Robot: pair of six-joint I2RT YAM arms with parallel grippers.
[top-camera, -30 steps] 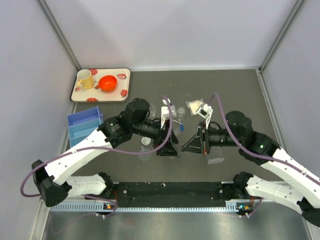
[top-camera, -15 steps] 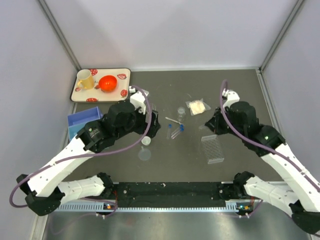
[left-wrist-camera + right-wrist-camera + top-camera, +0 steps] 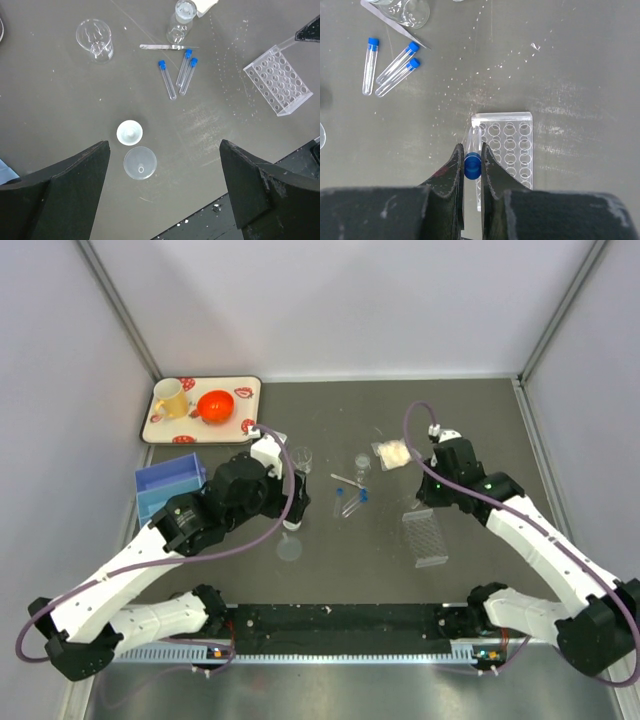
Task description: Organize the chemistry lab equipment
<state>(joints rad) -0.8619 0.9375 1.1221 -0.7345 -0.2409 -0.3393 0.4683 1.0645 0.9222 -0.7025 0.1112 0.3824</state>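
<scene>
Right fingers (image 3: 454, 167) are pinched shut on a blue-capped tube (image 3: 472, 166), held over a corner of the rack (image 3: 512, 145) on the table (image 3: 580, 60). Left fingers (image 3: 75, 175) gape wide, holding nothing, to the left of three loose tubes (image 3: 183, 69) lying side by side.

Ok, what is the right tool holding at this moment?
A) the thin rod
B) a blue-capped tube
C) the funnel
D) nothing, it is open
B: in the right wrist view the right tool is closed on a blue-capped tube, its blue cap pinched between the two fingers, with the tube rack on the table just beyond it.
</scene>
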